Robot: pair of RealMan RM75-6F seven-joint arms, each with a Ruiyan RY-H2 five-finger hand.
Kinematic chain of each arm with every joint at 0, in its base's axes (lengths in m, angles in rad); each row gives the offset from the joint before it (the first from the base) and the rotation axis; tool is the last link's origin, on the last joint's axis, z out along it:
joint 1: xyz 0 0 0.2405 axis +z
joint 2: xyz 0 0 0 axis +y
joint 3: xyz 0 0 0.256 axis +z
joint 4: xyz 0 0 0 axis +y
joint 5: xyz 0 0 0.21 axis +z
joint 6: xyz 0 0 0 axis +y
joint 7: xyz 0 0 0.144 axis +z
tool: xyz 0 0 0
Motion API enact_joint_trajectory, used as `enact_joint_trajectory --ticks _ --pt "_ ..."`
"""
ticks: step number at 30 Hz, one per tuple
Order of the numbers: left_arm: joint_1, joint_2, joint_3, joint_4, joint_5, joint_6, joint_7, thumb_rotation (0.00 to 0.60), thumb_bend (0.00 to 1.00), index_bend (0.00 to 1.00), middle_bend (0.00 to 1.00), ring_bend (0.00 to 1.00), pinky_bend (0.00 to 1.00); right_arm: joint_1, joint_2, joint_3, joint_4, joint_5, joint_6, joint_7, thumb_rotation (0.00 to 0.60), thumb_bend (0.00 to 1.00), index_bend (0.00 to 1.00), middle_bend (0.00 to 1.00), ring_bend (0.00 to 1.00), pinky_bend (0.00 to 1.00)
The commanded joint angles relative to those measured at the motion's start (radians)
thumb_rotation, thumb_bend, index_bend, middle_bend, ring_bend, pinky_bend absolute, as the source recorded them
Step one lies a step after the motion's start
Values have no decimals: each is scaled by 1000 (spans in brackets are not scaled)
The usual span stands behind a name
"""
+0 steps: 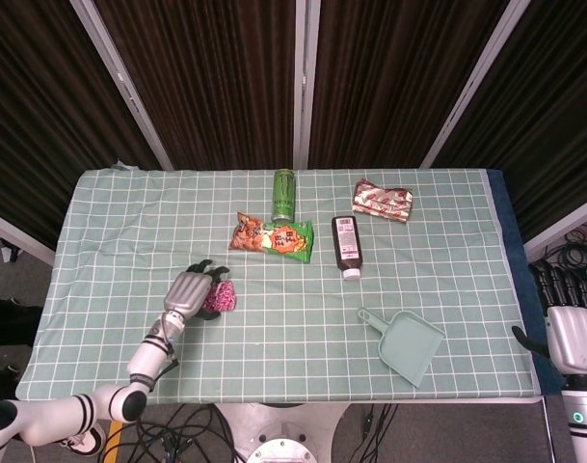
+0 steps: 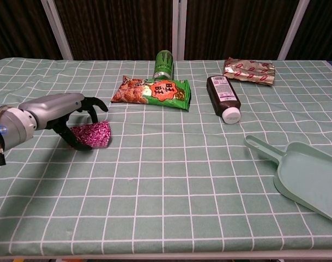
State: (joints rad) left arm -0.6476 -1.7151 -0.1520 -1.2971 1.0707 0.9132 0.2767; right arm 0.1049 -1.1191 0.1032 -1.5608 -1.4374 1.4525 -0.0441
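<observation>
From my station the surface point(image 1: 110, 231) fills most of the chest view, a green checked cloth. My left robot hand point(image 2: 73, 117) lies low over its near-left part, palm down, forearm coming in from the left edge and almost level with the cloth. Its dark fingers point(image 2: 92, 105) arch over the pink scrubbing sponge point(image 2: 92, 134), which lies flat on the cloth directly under and just ahead of them, the thumb curving down along the sponge's near edge. I cannot tell whether the fingers actually pinch it or only cage it — the sponge is not lifted.

I judge the sponge light, soft and springy, with a rough skin that will grip rather than slide. It should flatten if squeezed hard, so I would take it across the short width, thumb under the near edge and fingers over the top, with gentle pressure.

My right robot hand point(image 1: 571, 333) hangs off the far right edge of the surface — fingers straight, slightly spread, holding nothing — well apart from the sponge. Beyond the left robot hand's fingertips, well apart, lie a snack bag point(image 2: 152, 91) and a green can point(image 2: 164, 64).
</observation>
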Motion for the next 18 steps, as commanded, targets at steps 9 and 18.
enact_joint_trajectory --ticks 9,18 --pt "1 -1 -2 3 -10 3 -4 600 177 200 369 99 184 1 0 0 2 2 -3 1 600 100 0 0 0 0" --pt "3 3 -2 -2 -9 10 -9 600 188 207 395 115 184 3 0 1 1 6 -7 0 600 100 0 0 0 0"
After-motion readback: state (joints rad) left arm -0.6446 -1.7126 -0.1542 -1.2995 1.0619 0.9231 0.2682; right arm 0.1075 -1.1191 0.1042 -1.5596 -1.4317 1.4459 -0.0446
